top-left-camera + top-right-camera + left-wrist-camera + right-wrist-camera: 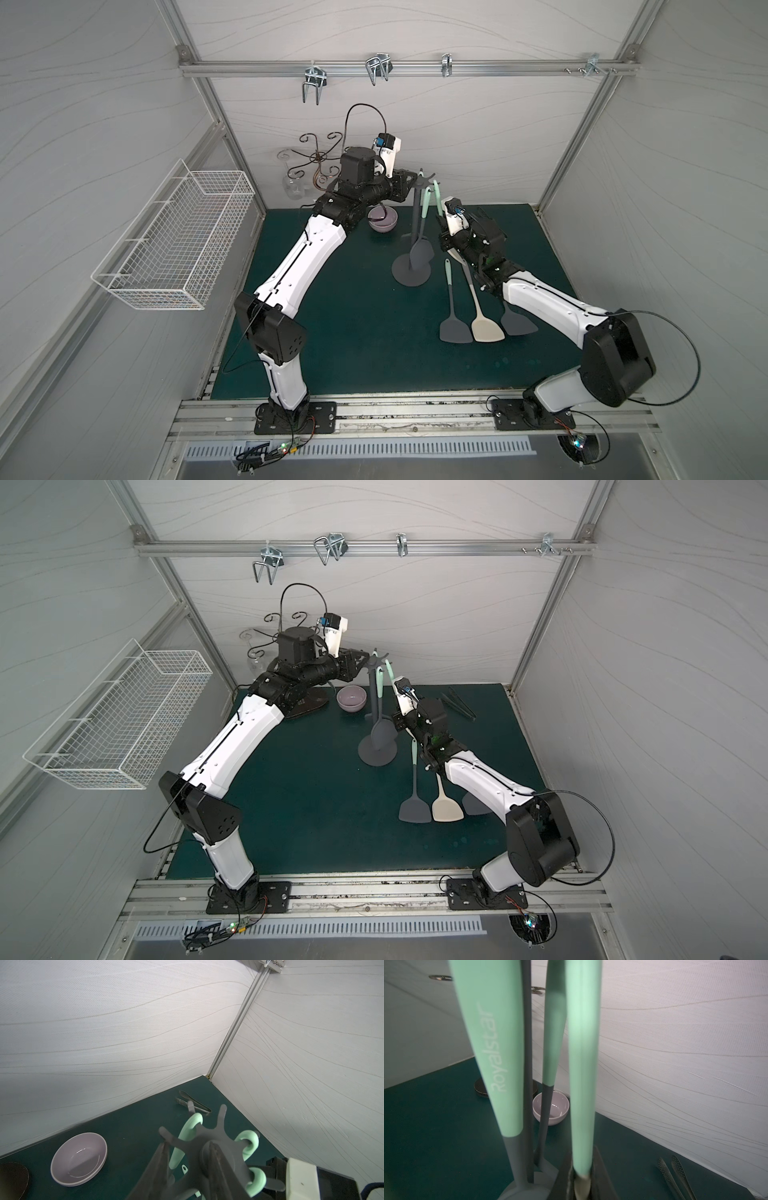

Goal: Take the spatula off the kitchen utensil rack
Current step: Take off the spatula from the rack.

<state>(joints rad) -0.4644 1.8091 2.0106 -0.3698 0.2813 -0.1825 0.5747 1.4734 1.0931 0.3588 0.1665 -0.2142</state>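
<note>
Two-sided pinch at the right gripper (580,1169): dark fingertips (562,1180) shut tight on the low end of the spatula (582,1064), at the join of mint handle and cream neck. Spatula hanging near upright from the kitchen utensil rack (411,276), looped top threaded on a hook arm of the star-shaped crown, not yet lifted off. Over at the left gripper (188,1147), fingers (163,1165) narrowed onto that same crown from two sides, one against a hook arm, one across the hub, gripping the rack at its top. Next to the held handle, on other hooks, a Royalstar utensil (492,1043) with a grey neck and a slimmer mint-handled utensil (554,1032). Rack upright on its round flat base toward the back middle of the green mat (353,340), between both arms. Just behind and to the left of the pole, a lilac bowl (352,698); near the back right corner, metal tongs (459,704). In front of the base, side by side on the mat, a grey-headed spatula (455,330), a cream spatula (486,328) and a dark grey spatula (517,322), the last partly under the right arm. Further out, bronze scrolled stand (320,160) at the back left and white wire basket (174,237) on the left wall
</note>
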